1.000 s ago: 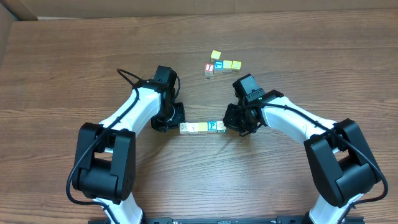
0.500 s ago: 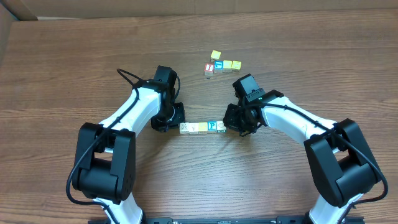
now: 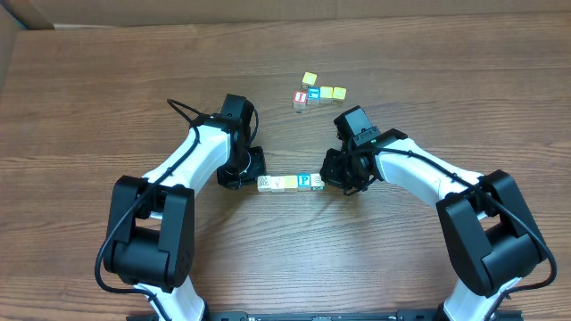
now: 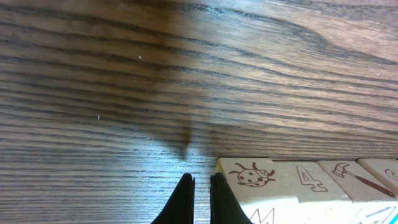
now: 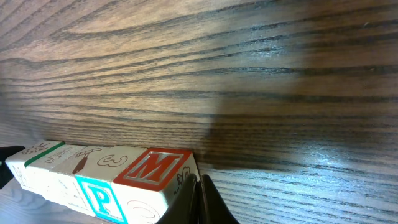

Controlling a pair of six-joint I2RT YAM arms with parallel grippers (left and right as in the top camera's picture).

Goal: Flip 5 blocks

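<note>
Both white arms bend inward from the near edge, elbows pushed outward. The left arm point(image 3: 192, 152) reaches right and the right arm point(image 3: 419, 169) reaches left, with both wrists tipped down. The left fingers point(image 4: 185, 202) are closed to a thin slit, and the right fingers point(image 5: 214, 208) are pressed together, gripping nothing.

A brown wood-grain table point(image 3: 107, 107) is seen filling the frame, bordered along the top edge by tan cardboard point(image 3: 268, 9), and in the upper middle a yellow wooden cube point(image 3: 309, 78) is set just above a short row formed by a red-faced cube point(image 3: 301, 98), a blue-faced cube point(image 3: 313, 94) and two yellow-green cubes point(image 3: 332, 92).
</note>
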